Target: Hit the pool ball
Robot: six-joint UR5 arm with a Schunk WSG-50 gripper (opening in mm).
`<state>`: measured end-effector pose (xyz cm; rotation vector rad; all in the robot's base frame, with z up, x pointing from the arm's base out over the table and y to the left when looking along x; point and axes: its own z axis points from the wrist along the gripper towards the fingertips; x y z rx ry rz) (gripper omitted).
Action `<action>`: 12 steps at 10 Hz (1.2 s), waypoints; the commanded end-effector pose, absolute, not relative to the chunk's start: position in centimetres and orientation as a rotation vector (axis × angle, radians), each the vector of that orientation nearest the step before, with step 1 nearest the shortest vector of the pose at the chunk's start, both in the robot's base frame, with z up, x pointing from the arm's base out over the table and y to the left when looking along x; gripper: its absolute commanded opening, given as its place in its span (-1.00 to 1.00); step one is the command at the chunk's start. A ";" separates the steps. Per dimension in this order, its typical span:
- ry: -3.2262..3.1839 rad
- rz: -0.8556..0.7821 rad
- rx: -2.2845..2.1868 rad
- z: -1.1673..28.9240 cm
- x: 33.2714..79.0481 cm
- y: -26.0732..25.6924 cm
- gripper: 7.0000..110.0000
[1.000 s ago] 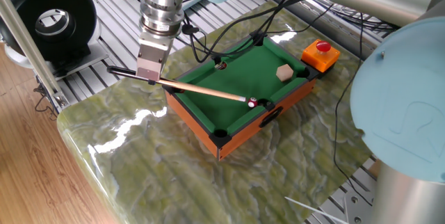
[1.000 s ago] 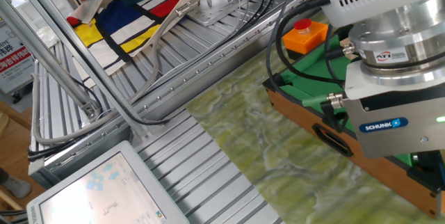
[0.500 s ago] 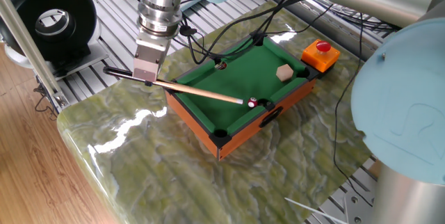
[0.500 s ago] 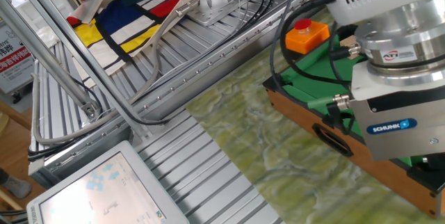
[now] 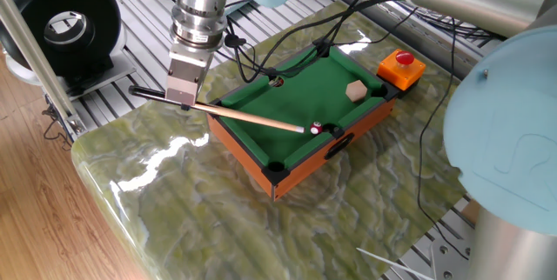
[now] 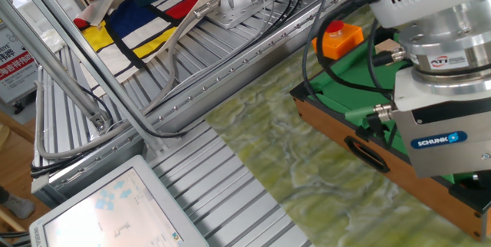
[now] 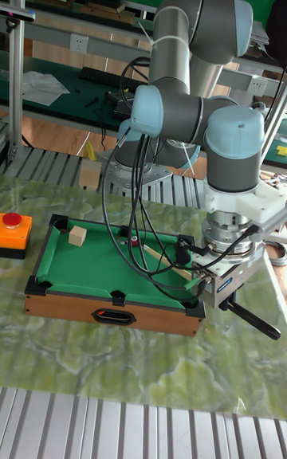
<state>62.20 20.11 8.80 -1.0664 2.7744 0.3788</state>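
Observation:
The pool ball [image 5: 317,128], tiny and dark red with a white spot, lies on the green felt of the small pool table [image 5: 287,97] near its front rail. It also shows in the tall view as a small dark-red ball [image 7: 135,241]. My gripper [image 5: 184,100] hangs off the table's left end, shut on a wooden cue stick [image 5: 252,116] with a black handle. The cue slopes across the felt and its tip ends just short of the ball. In the tall view the gripper [image 7: 224,298] holds the cue [image 7: 171,261] at the table's right corner.
A tan wooden cube [image 5: 354,90] rests on the felt toward the far end. A red button on an orange box [image 5: 401,67] stands beyond the table, seen also as the orange box [image 6: 341,40]. Cables trail over the back rail. A black round device [image 5: 65,23] sits at the left.
The gripper has drifted slightly away from the table, drawing the cue back a little. The ball and cube have not moved.

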 end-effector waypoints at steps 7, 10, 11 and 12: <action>2.806 0.296 -1.037 6.1 62.7 18.9 -1.00; 2.890 0.283 -1.029 4.9 60.9 17.4 -1.00; 2.905 0.264 -1.035 4.5 60.7 16.8 -1.00; 2.918 0.258 -1.038 5.3 60.4 16.8 -1.00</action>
